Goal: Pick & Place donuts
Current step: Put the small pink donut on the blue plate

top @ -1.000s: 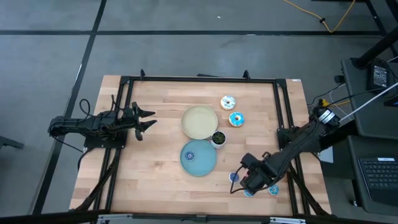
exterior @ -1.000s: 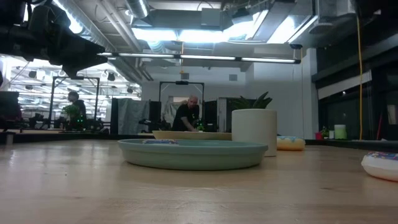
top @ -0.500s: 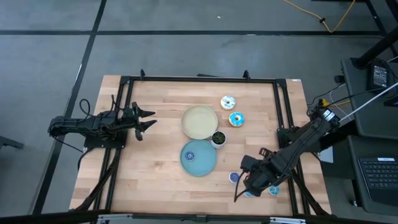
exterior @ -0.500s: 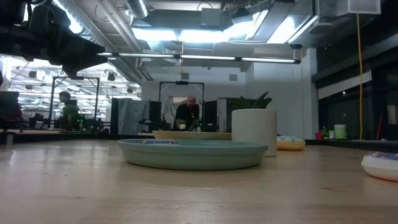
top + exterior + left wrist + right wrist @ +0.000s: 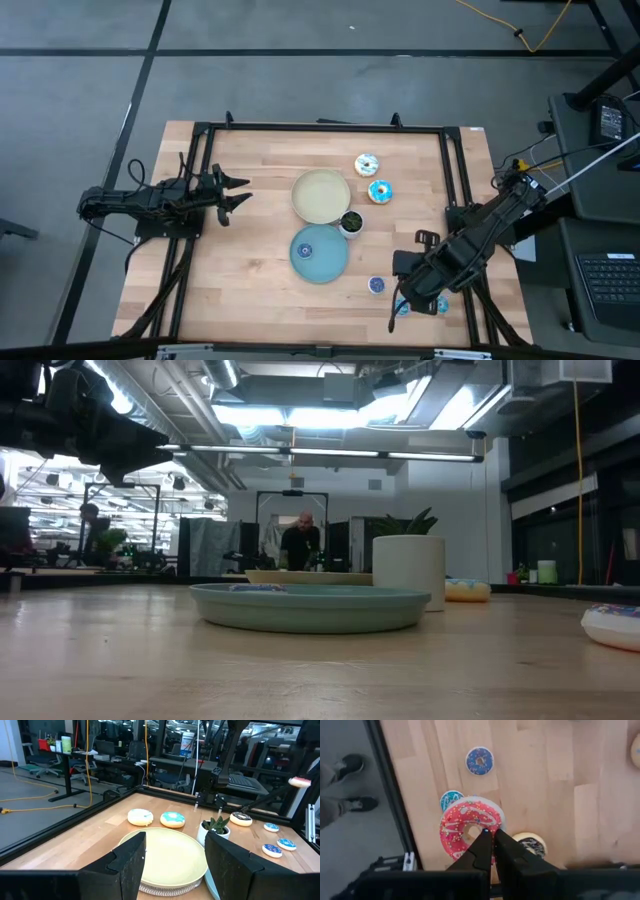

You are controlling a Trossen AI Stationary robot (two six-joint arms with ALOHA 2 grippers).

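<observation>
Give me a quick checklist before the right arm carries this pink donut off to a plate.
1. Right gripper shut on pink donut: ok.
2. Donut lifted off the table: ok, it hangs above the small donuts.
3. Blue plate has room: ok, one small donut on it.
4. Cream plate free: ok.
5. Left gripper out of the way, at the left edge: ok.
6. Grip firmness: cannot tell.

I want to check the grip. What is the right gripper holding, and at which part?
The right gripper is shut on the pink donut, pinching its ring at one side, beside the hole.
</observation>
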